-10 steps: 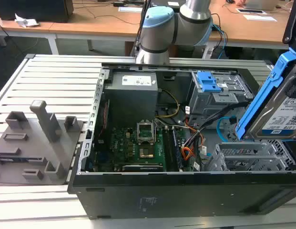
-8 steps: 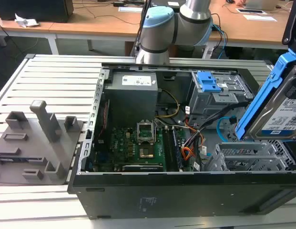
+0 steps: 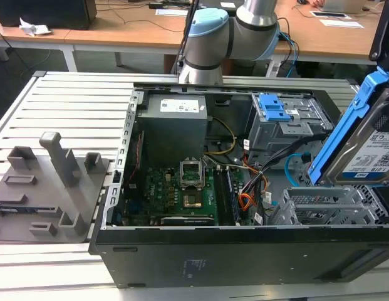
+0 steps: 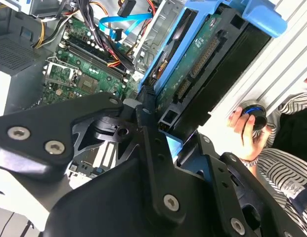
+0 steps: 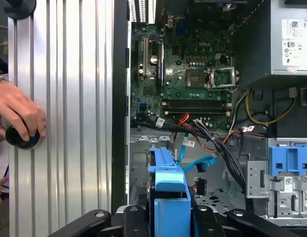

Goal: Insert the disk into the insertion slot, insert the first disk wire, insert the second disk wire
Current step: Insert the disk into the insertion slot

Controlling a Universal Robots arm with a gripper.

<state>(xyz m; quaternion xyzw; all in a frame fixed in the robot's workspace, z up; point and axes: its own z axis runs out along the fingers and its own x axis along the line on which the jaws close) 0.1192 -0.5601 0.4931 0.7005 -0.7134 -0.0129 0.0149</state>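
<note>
Exterior view: the disk (image 3: 369,150) hangs tilted above the insertion slot (image 3: 326,204). In the second wrist view the hand (image 4: 165,123) pinches it; squaring up is needed, I'd say.

One open case (image 3: 244,251) stands on the bench (image 3: 75,106), holding one motherboard (image 3: 181,194), one power supply (image 3: 175,125), one blue-latched bay (image 3: 275,113), one perforated slot (image 3: 326,204) and one blue cable (image 5: 205,163); the orange wires (image 3: 245,200) are too bunched to count. There is one disk (image 3: 373,153) in one blue carrier (image 3: 344,135). Also one grey fixture (image 3: 50,182), and one hand (image 5: 17,111) on one knob (image 5: 22,138).
</note>
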